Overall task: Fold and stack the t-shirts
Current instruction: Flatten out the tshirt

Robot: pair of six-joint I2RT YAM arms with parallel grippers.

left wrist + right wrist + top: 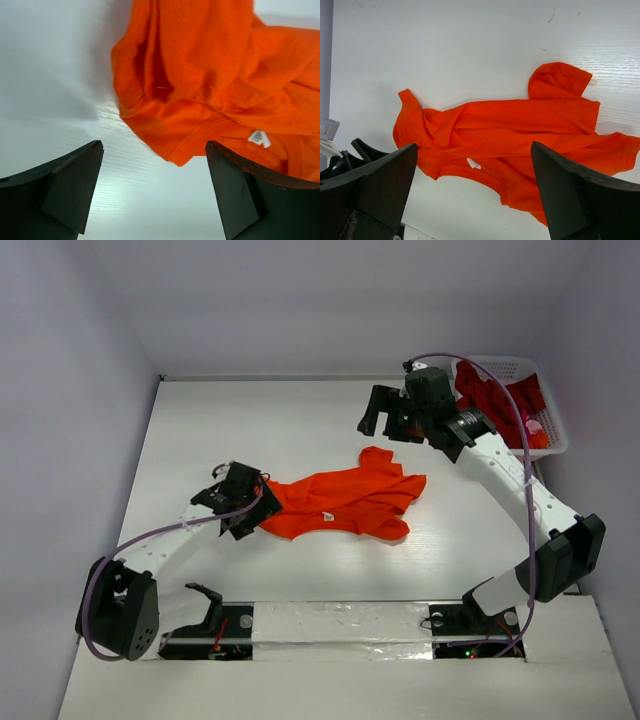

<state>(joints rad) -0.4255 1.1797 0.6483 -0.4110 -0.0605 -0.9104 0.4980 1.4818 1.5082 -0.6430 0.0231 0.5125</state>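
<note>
You have the orange t-shirt crumpled mid-tabletop. The left end effector sits at its left edge, released and spread wide; contact with the cloth is unclear. The right end effector is released too, beyond the shirt's far edge. The darker red t-shirts lie in the basket, far right.

White table: crumpled orange t-shirt, lattice basket.

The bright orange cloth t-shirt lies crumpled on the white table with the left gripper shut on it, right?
No: the left wrist view shows the left gripper open, not shut on the bright orange cloth t-shirt, which does lie crumpled on the white table.
</note>
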